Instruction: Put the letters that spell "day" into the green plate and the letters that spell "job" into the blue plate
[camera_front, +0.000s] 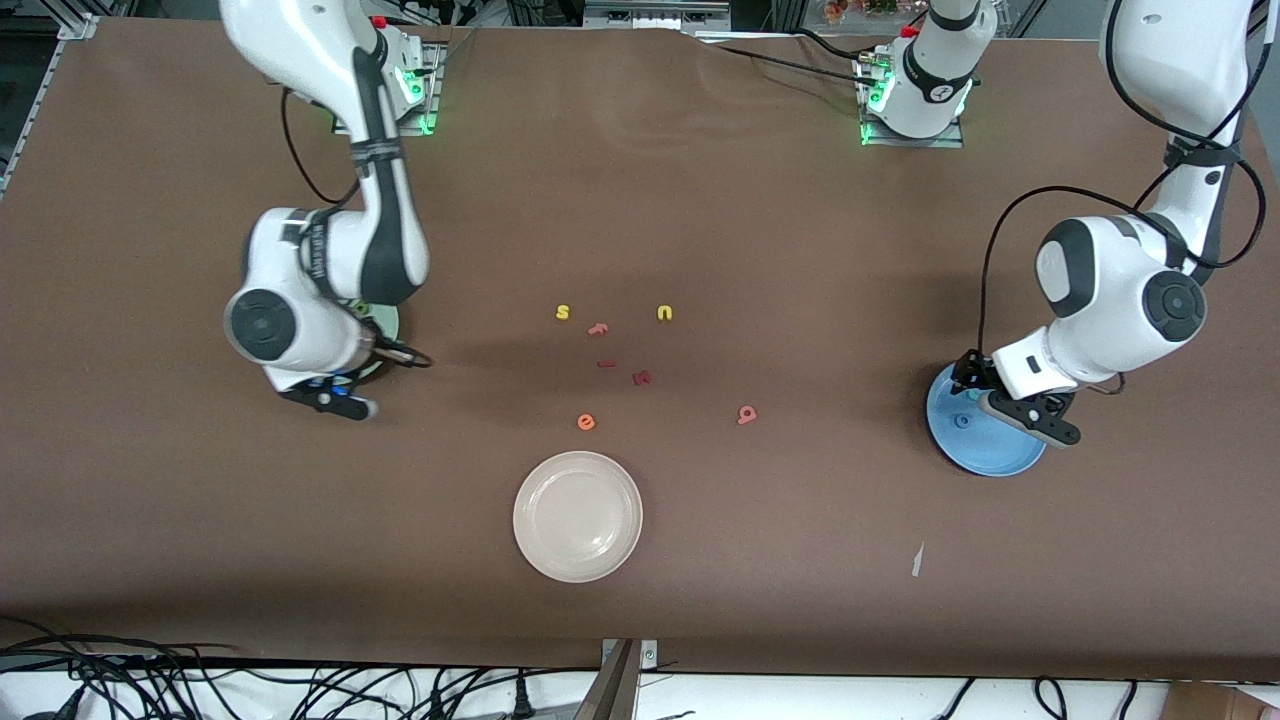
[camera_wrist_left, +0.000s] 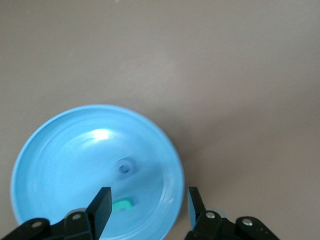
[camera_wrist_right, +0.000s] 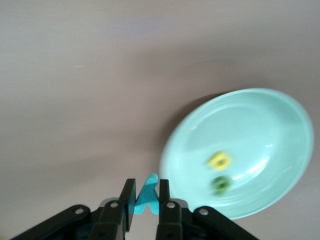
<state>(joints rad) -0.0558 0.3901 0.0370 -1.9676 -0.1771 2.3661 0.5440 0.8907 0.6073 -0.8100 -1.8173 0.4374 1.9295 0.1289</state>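
The green plate (camera_wrist_right: 260, 125) (camera_front: 389, 325) holds a yellow letter (camera_wrist_right: 219, 160) and a dark green letter (camera_wrist_right: 219, 184). My right gripper (camera_wrist_right: 147, 197) (camera_front: 335, 398) is shut on the teal "y" (camera_wrist_right: 148, 196), up in the air just off that plate's rim. The blue plate (camera_wrist_left: 60, 165) (camera_front: 985, 445) holds the blue ring "o" (camera_wrist_left: 124, 167) and the teal "j" (camera_wrist_left: 122, 205). Over this plate's edge hangs my left gripper (camera_wrist_left: 148, 206) (camera_front: 1012, 412), open and holding nothing. The salmon-pink letter (camera_front: 747, 414) lies on the table toward the left arm's end.
A cream-white plate (camera_front: 578, 516) sits nearest the front camera. Mid-table lie a yellow "s" (camera_front: 563, 312), a yellow "u" (camera_front: 665, 313), red pieces (camera_front: 642, 378) and an orange "e" (camera_front: 586, 422). A paper scrap (camera_front: 917, 560) lies nearer the camera than the blue plate.
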